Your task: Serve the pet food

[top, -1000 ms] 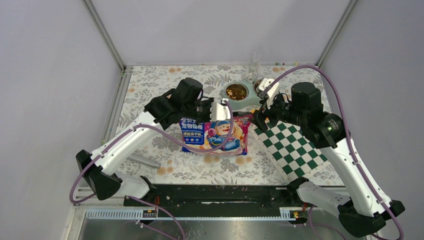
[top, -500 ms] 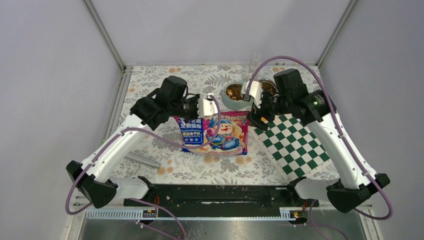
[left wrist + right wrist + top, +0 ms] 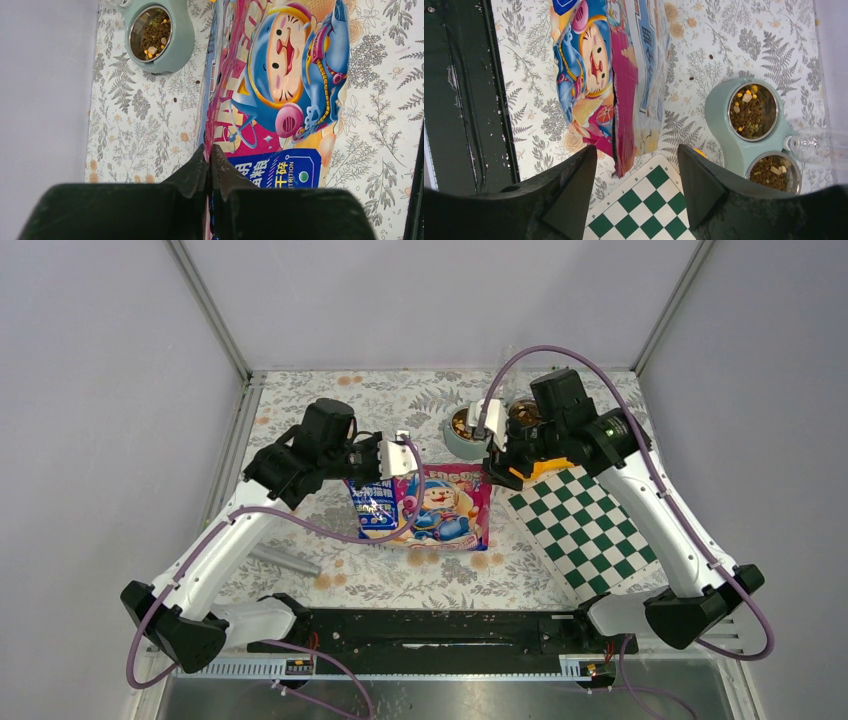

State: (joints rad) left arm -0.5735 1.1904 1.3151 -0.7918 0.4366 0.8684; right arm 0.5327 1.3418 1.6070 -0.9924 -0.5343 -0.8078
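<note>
The pet food is brown kibble (image 3: 751, 112) filling both steel bowls of a pale green feeder (image 3: 172, 50); it also shows in the second bowl (image 3: 774, 170) and from above (image 3: 463, 423). The glossy cartoon-printed bag (image 3: 430, 505) is held upright over the floral cloth. My left gripper (image 3: 209, 150) is shut on the bag's edge (image 3: 280, 90), at its upper left corner in the top view (image 3: 400, 455). My right gripper (image 3: 636, 150) is open just above the bag's far right corner (image 3: 624, 160), touching nothing; seen from above it (image 3: 497, 466) is in front of the feeder.
A green-and-white checkered mat (image 3: 585, 525) lies right of the bag. A grey cylinder (image 3: 285, 560) rests at the near left. A clear bottle (image 3: 819, 145) stands on the feeder. A bit of orange (image 3: 698, 150) shows beside the feeder. A black rail (image 3: 430, 625) runs along the near edge.
Both arms have swung back and to the left. The left gripper has dragged its corner of the bag leftward. The right gripper has come to the bag's right corner and its jaws have narrowed.
</note>
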